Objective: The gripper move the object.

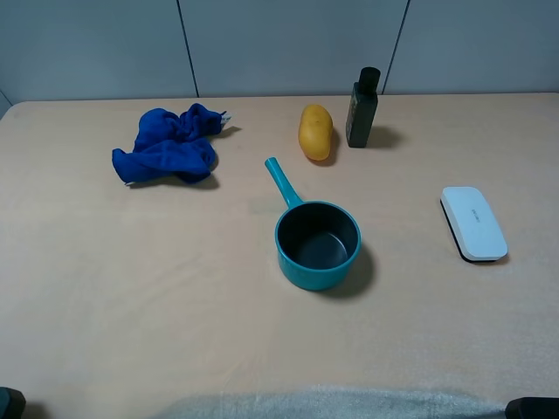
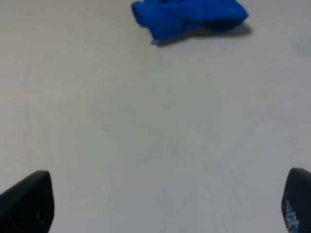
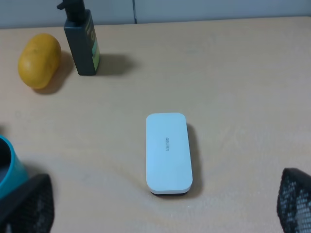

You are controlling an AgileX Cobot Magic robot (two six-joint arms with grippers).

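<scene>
A teal saucepan stands mid-table with its handle pointing to the back and slightly left; its rim shows in the right wrist view. A white flat case lies on the right, and in the right wrist view it lies ahead of my right gripper. That gripper is open and empty. A crumpled blue cloth lies at the far left, well ahead of my left gripper, which is open and empty. Both grippers are held above the table's near edge.
A yellow potato and a dark bottle stand side by side at the back; both show in the right wrist view, potato and bottle. A grey towel edge lies at the front of the beige table.
</scene>
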